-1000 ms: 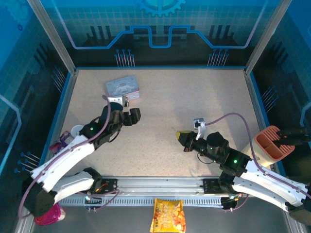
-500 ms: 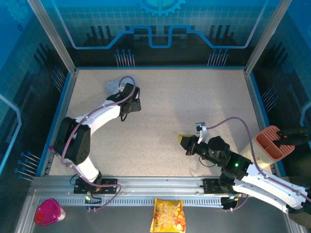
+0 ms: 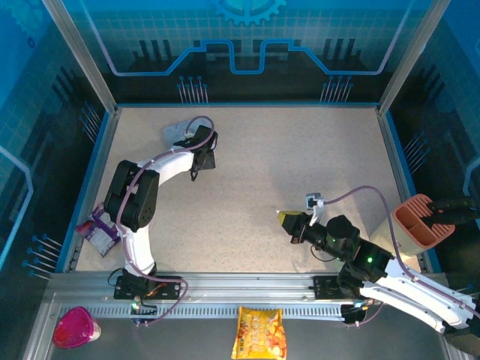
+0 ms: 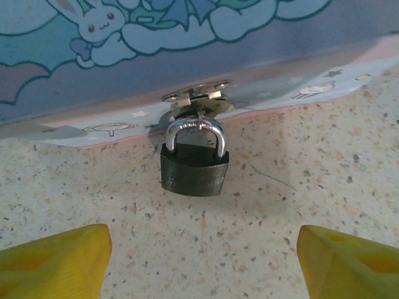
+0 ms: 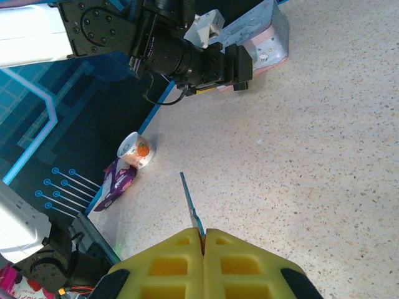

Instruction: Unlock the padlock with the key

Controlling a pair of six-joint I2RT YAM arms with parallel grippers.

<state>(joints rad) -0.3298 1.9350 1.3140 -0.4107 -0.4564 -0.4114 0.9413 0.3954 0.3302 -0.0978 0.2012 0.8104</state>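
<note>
Dark metal with a silvery shackle, the padlock (image 4: 194,168) hung from the little metal hasp (image 4: 196,96) on the front of the pastel bunny-print tin (image 4: 187,50). Its body rested on the speckled table (image 3: 315,165), up near the far-left corner, and the shackle looked closed. The left gripper (image 4: 202,252) sat low over the tabletop just in front of the lock, with its yellow fingers (image 4: 56,258) spread wide on either side and touching nothing. Toward the near edge, right of middle, the right gripper (image 5: 204,237) had its pads pressed tight together, pinching the key (image 5: 191,202). The key's thin blade stuck out ahead toward the tin, well apart from the lock.
</note>
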